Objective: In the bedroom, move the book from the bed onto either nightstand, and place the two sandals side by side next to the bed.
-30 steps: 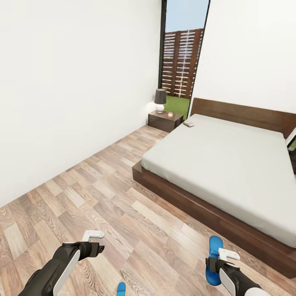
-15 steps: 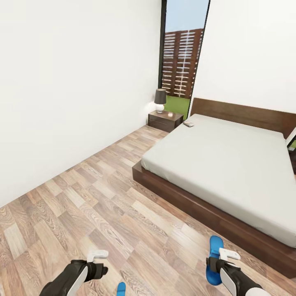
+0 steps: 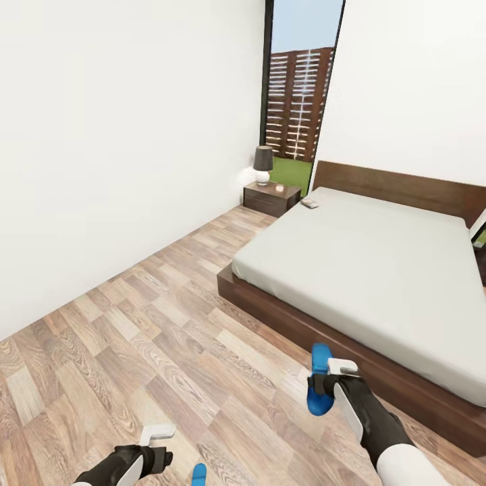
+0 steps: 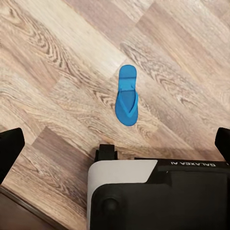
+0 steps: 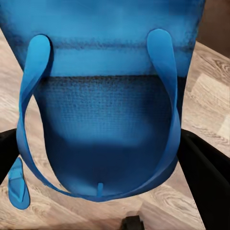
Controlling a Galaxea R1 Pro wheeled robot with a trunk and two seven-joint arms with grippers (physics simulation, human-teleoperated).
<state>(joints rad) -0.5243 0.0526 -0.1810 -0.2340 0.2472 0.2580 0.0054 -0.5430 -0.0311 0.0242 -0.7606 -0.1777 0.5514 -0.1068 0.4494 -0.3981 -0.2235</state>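
- White walls and a light wood-plank floor point(image 3: 169, 324) frame the bedroom, with a tall window behind the low dark-brown nightstand point(image 3: 271, 198) at the bed's head corner.
- The large low bed with its pale grey mattress and dark wooden base point(image 3: 378, 270) carries a small flat object near its head-end corner beside the nightstand, probably the book point(image 3: 310, 202) (too small to read a cover).
- The right gripper point(image 3: 322, 383) is closed on one bright blue flip-flop sandal point(image 3: 320, 378), sole pinched between the fingers, carried above the floor just off the bed's near side, presumably for placing alongside the base.
- The other blue sandal point(image 4: 127, 102) lies flat on the planks, apart from the bed.
- The left gripper point(image 3: 156, 442) hovers above it, fingers spread wide and empty, seemingly lined up for a pickup.
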